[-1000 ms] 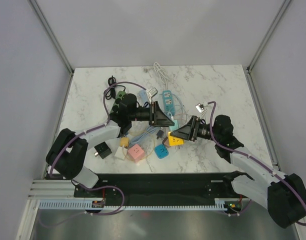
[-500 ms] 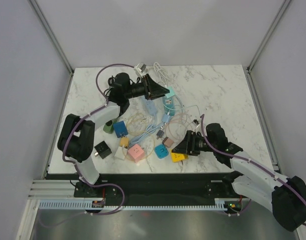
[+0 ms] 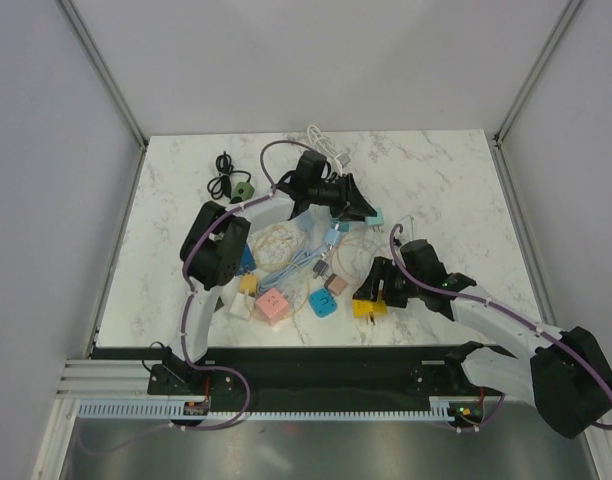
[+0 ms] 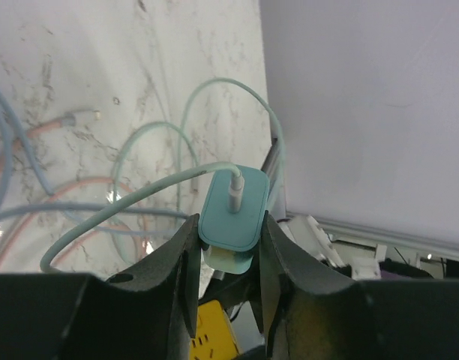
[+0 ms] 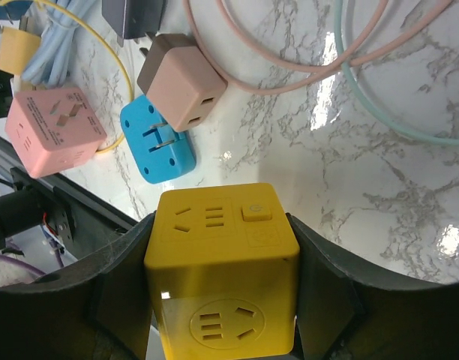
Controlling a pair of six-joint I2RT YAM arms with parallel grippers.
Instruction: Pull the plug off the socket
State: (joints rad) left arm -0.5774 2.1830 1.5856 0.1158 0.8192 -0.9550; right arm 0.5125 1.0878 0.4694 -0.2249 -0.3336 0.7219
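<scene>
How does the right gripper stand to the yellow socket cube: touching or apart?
Touching. In the right wrist view the right gripper clamps the yellow socket cube, fingers flat against both sides, no gap.

A glossy white marble table (image 3: 456,180) sits boxed in by plain pale grey walls (image 3: 316,60) on three sides, slim metal posts (image 3: 104,75) running up the two back corners.

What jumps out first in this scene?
A bright yellow socket cube sits clamped in the right gripper toward the front of the marble table. Further back, the left gripper pinches a teal plug with its cable attached, beside a tangle of cables and coloured cubes.
</scene>
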